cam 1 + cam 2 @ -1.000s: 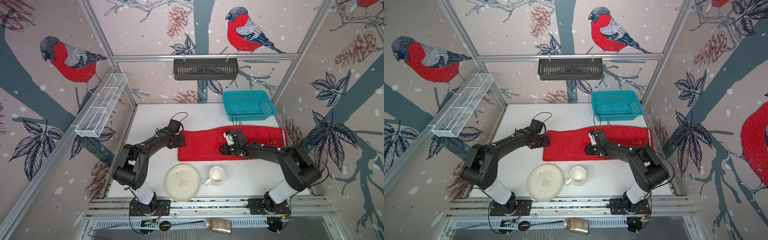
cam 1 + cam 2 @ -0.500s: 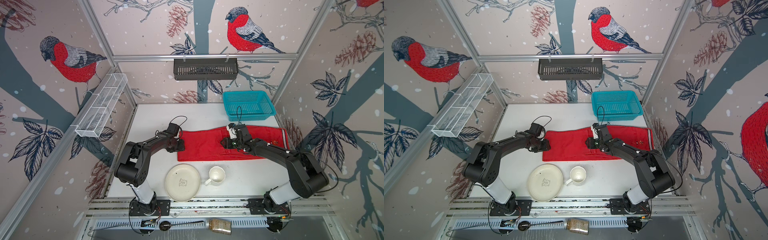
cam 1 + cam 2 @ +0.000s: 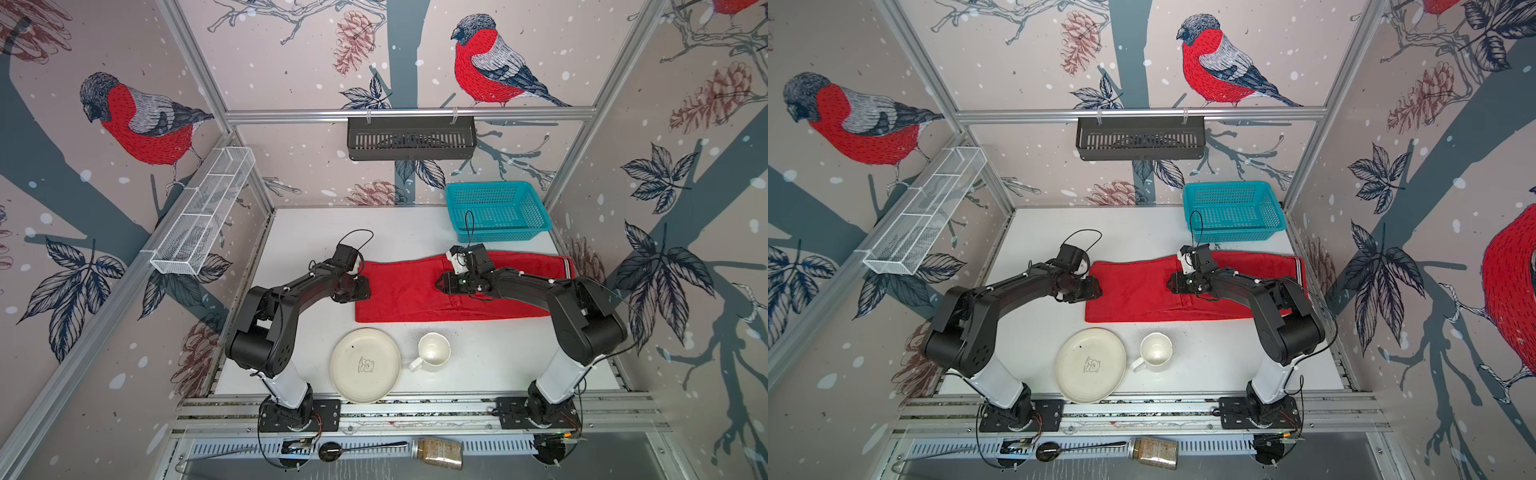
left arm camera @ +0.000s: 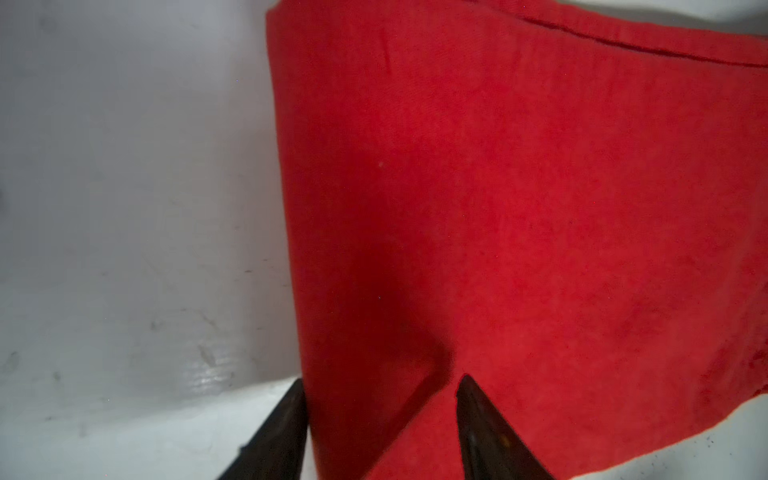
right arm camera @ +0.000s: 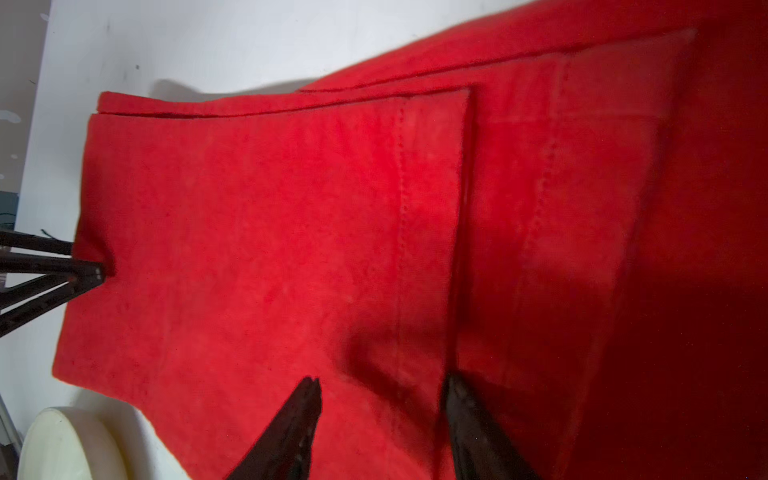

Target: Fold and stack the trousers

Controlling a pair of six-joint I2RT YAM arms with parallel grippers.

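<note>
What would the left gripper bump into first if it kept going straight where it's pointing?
The red trousers. The left gripper points right at their folded end, its open jaws straddling that edge. Whether it touches the cloth yet is unclear.

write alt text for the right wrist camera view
Red trousers lie folded on a white table, filling most of the frame, with the right gripper open over a stitched hem. The left gripper meets the cloth's far edge, and a cream plate shows nearby.
</note>
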